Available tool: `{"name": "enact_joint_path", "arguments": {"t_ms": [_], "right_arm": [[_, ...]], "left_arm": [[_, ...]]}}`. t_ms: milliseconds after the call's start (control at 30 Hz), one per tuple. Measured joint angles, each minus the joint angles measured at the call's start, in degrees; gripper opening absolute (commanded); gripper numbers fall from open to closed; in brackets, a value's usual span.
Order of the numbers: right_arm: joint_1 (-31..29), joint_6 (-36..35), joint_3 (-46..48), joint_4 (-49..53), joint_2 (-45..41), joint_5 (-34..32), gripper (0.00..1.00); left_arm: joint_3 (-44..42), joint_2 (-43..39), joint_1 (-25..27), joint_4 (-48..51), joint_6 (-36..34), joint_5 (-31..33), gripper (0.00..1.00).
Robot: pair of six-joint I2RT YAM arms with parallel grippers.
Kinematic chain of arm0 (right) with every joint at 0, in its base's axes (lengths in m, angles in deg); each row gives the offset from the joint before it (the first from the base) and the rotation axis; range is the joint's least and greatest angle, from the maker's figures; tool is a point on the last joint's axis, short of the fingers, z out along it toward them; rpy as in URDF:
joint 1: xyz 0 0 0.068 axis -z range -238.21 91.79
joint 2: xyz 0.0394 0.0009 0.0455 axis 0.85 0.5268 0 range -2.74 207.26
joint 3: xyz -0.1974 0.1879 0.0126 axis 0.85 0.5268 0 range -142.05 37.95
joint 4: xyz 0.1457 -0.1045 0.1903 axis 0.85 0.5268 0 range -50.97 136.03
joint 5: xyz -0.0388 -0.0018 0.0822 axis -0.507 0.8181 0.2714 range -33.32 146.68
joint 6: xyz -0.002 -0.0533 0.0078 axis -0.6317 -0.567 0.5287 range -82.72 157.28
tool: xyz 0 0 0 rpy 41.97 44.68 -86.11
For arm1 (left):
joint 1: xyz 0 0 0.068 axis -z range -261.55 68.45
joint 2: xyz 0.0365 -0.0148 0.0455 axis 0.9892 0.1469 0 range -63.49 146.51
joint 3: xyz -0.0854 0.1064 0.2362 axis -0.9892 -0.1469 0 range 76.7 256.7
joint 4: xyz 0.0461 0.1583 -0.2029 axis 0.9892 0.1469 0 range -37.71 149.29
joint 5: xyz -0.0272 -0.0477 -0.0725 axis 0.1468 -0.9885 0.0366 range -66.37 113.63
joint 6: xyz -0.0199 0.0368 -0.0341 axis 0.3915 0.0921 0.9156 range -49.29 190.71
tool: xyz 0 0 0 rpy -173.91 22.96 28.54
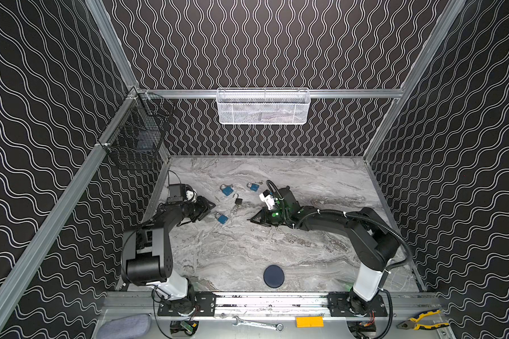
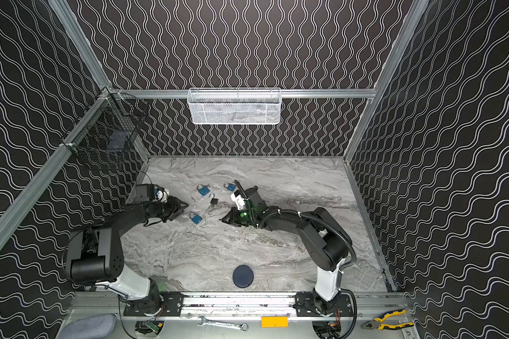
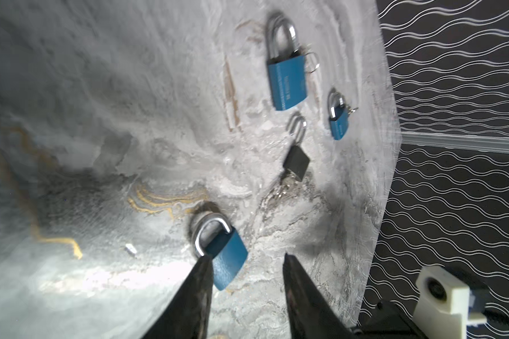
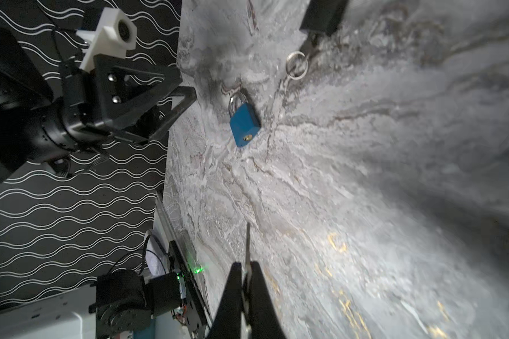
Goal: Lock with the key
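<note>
Two far blue padlocks point(image 1: 227, 190) and a black padlock point(image 1: 238, 201) lie on the marble table point(image 1: 306, 182). I see the near blue padlock point(image 3: 227, 258) lying flat just ahead of my left gripper point(image 3: 246, 256), whose fingers stand partly apart, gripping nothing, one fingertip point(image 3: 200, 273) beside its shackle. My right gripper point(image 4: 244, 265) is pinched tight on the key point(image 4: 248, 243), its blade pointing toward that padlock's keyhole end, well apart from it

We get sharp, evenly lit top views. Wrist views are dimmer: tabletop point(image 3: 71, 132) smeared with blur, pale glare patch, soft shadow hugging the nearest blue padlock point(image 3: 228, 261).
</note>
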Motion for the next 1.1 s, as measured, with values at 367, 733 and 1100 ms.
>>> {"name": "enact_joint_path", "arguments": {"t_ms": [367,733,1100], "right_arm": [[-3.02,-1.7,-19.43,7.17,14.14,-5.62,0.0],[-4.39,-2.71,-33.09,12.39,24.7,-10.34,0.0],[-5.09,-3.56,-40.15,14.97,30.32,-11.58,0.0]], "left_arm": [[0.04,-15.93,-0.17,7.87,0.98,3.67,0.48],[7.32,-31.39,-0.2,21.11,-1.6,10.73,0.5],[11.67,-41.22,-0.2,29.79,-6.01,15.13,0.56]]}}
